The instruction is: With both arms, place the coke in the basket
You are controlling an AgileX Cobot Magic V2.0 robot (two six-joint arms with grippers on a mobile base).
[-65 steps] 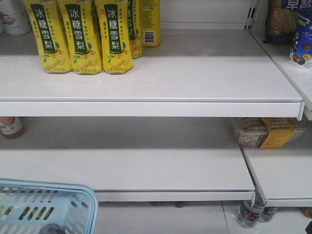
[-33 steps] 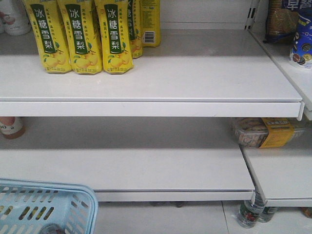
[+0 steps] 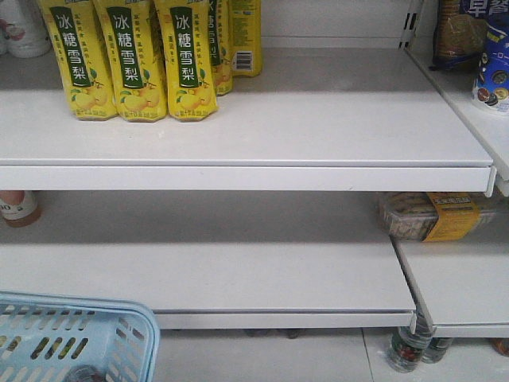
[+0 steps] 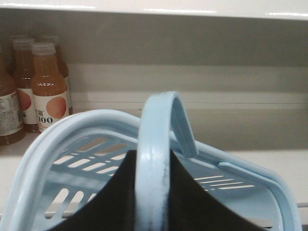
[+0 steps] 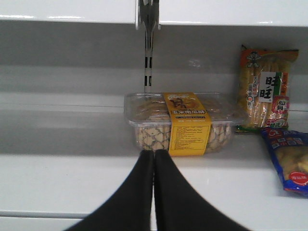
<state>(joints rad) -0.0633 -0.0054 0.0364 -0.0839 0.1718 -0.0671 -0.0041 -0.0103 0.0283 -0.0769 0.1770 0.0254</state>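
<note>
Left gripper (image 4: 153, 192): clamped on the basket handle (image 4: 155, 144).
Right gripper (image 5: 154, 166): fingers pressed together, holding nothing, near a biscuit box (image 5: 180, 122).
Basket (image 3: 71, 338): near left.

White metal shelving (image 3: 238, 127) is seen filling the room, lit evenly from above, with glare caught along the shelf edges. Yellow pear-drink bottles (image 3: 131, 60) are stood on the upper shelf. Ahead of the right tool (image 5: 154, 159), a clear biscuit box (image 5: 180, 122) with a yellow band is set on a lower shelf, with snack bags (image 5: 267, 86) to its right. Beyond the left tool, orange juice bottles (image 4: 45, 86) are ranged at the left. A pale shelf (image 3: 262, 354) is glimpsed below.
</note>
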